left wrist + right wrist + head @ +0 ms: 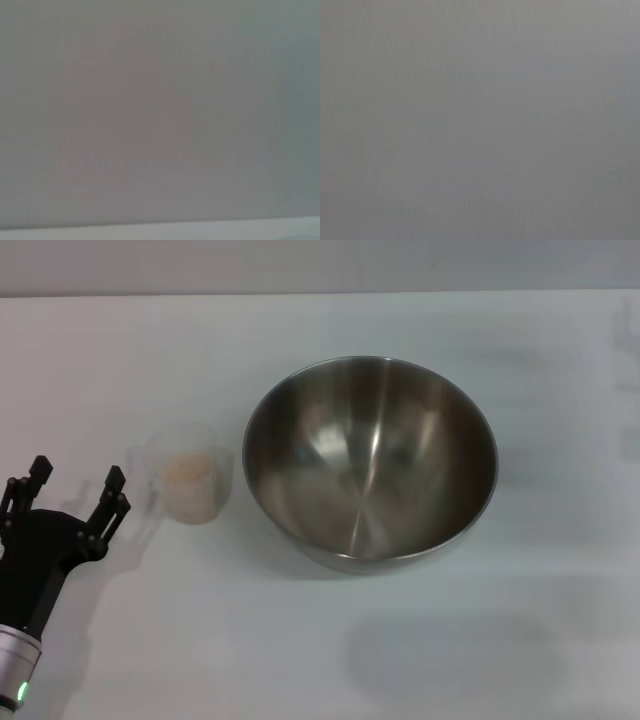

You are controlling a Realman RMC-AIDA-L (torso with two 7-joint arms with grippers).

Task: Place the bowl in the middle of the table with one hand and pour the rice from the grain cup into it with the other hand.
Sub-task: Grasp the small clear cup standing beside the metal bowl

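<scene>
The small translucent plastic grain cup (190, 483), holding a low heap of pale beige rice (186, 470), stands upright on the plain white surface (300, 640), just beside the large shiny stainless-steel mixing bowl (370, 462) on the bowl's left. The bowl sits roughly mid-surface and is empty. The black left hand (70, 490) is near the cup, on the side away from the bowl, its fingers spread apart and holding nothing. So the cup lies directly to the left hand's right and slightly forward, with the bowl beyond it. The right hand is out of sight, making the left the nearer.
</scene>
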